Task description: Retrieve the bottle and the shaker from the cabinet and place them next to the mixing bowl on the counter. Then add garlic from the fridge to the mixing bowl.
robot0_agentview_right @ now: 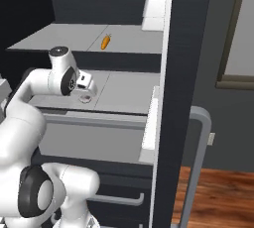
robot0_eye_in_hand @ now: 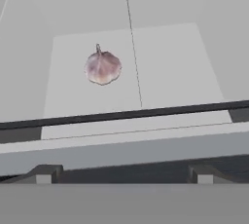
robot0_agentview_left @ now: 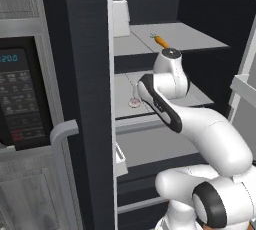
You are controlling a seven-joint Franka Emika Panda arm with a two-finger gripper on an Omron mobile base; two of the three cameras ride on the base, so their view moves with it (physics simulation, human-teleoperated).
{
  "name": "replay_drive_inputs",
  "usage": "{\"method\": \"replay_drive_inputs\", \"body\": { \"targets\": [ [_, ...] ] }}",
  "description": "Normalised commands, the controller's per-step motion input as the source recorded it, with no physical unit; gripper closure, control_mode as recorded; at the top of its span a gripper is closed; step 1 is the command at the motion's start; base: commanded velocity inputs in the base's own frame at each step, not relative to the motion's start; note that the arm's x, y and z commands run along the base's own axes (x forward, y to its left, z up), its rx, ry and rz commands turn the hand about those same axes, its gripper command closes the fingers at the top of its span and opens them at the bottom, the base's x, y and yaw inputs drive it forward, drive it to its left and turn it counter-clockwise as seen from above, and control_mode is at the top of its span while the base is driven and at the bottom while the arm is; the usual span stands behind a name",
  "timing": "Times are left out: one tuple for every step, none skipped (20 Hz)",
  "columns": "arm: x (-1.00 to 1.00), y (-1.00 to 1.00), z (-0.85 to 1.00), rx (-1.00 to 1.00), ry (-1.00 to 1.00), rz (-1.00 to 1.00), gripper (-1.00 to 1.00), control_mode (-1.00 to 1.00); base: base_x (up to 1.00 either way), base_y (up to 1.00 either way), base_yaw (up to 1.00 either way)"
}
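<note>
Hand view looks down onto a pale fridge shelf [robot0_eye_in_hand: 170,67] where a single garlic bulb [robot0_eye_in_hand: 102,66] lies alone, pinkish with a short stem, with bare shelf all around it. A dark strip marks the shelf's front lip, running across the view between the bulb and the gripper [robot0_eye_in_hand: 124,175], whose two dark fingertips [robot0_eye_in_hand: 44,174] stand wide apart with nothing between them. In the left base view the white arm reaches into the open fridge, and the garlic shows just past the forearm, partly cut off by it. On the shelf above, a small orange carrot [robot0_agentview_left: 161,41] lies near the front edge, well apart from the garlic. A white bin [robot0_agentview_right: 155,7] sits at that upper shelf's right end in the right base view. The dark fridge wall [robot0_agentview_left: 85,99] stands close on the arm's left, and a microwave panel [robot0_agentview_left: 17,99] beyond it has lit digits and buttons too blurred to read.
</note>
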Motion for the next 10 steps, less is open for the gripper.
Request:
{"method": "replay_drive_inputs", "body": {
  "targets": [
    [0.18,0.04,-0.22,0.00,0.00,0.13,-1.00,-1.00,0.00,0.00,0.00],
    [0.19,0.07,-0.23,0.00,0.00,0.13,-1.00,-1.00,0.00,0.00,0.00],
    [0.18,0.08,-0.22,0.00,0.00,0.12,-1.00,-1.00,0.00,0.00,0.00],
    [0.17,0.11,-0.19,0.00,0.00,0.11,-1.00,-1.00,0.00,0.00,0.00],
    [0.18,0.11,-0.11,0.00,0.00,0.10,-1.00,-1.00,0.00,0.00,0.00],
    [0.22,0.11,-0.05,0.00,0.00,0.09,-1.00,-1.00,0.00,0.00,0.00],
    [0.24,0.11,-0.02,0.00,0.00,0.09,-1.00,-1.00,0.00,0.00,0.00],
    [0.21,0.11,-0.07,0.00,0.00,0.08,-1.00,-1.00,0.00,0.00,0.00],
    [0.21,0.14,-0.12,0.00,0.00,0.08,-1.00,-1.00,0.00,0.00,0.00],
    [0.17,0.16,-0.18,0.00,0.00,0.08,-1.00,-1.00,0.00,0.00,0.00]
  ]
}}
